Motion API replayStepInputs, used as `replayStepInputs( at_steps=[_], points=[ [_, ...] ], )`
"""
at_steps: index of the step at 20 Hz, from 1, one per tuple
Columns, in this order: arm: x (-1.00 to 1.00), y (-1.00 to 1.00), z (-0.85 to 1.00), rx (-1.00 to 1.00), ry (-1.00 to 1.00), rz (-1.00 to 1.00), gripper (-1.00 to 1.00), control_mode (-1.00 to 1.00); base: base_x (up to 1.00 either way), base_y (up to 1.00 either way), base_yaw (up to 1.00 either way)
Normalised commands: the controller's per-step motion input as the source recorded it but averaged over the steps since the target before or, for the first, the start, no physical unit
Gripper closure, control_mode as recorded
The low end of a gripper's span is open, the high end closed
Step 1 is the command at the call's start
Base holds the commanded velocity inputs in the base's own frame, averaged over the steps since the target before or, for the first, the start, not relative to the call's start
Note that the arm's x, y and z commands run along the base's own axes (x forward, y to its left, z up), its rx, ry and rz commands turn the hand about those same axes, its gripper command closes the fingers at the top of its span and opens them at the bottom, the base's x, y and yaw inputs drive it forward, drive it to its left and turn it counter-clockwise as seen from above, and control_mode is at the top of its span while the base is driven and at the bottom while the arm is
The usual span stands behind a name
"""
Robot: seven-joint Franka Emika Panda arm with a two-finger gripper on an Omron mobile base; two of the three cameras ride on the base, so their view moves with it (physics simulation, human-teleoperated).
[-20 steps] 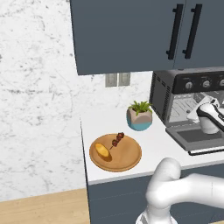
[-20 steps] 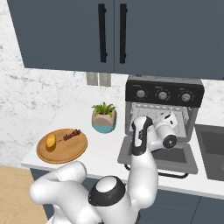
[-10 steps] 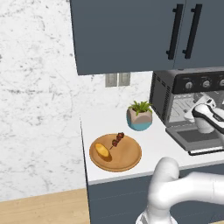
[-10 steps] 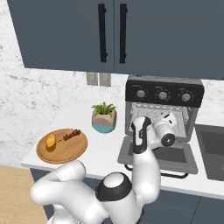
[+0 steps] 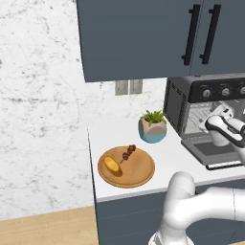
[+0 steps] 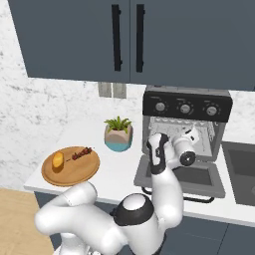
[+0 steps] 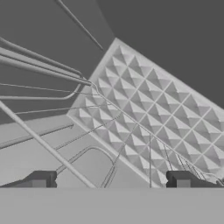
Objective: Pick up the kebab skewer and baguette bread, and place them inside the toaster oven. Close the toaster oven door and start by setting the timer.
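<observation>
**Open pincer at the mouth of the toaster oven, food untouched on the board**

The wall cabinets hung above and behind the pincer, their vertical black handles over the counter. Beneath them the white counter ran under everything, well below the pincer's level.

The toaster oven stood directly ahead of the pincer, its control strip with three silver knobs just above it. The toaster oven door lay folded down flat, right under the pincer, its black bar handle at the near edge. In the hand view the pincer had its two dark fingertips set wide apart with nothing between them, and it faced the wire rack and the dimpled inner wall of the oven cavity close in front.

The round wooden board sat on the counter far to the pincer's left, beyond a potted plant that stood between board and oven. On the board the baguette bread lay toward its left side, and the kebab skewer lay just beside it, nearer the pincer, both well apart from the pincer.
</observation>
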Motion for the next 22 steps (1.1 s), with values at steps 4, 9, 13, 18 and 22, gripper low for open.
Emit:
replayStepInputs(
  at_steps=[4,9,13,18,22],
  points=[
    [0.04,-0.02,0.00,0.00,0.00,-0.03,1.00,-1.00,0.00,0.00,0.00],
    [0.00,-0.10,0.00,0.00,0.05,-0.03,1.00,-1.00,0.00,0.00,0.00],
    [0.00,-0.20,0.02,0.00,0.06,0.00,1.00,-1.00,0.00,0.00,0.00],
    [-0.11,-0.30,0.06,0.01,0.07,0.00,1.00,-1.00,0.00,0.00,0.00],
    [-0.20,-0.27,0.02,0.05,0.02,0.00,1.00,-1.00,0.00,0.00,0.00]
  ],
)
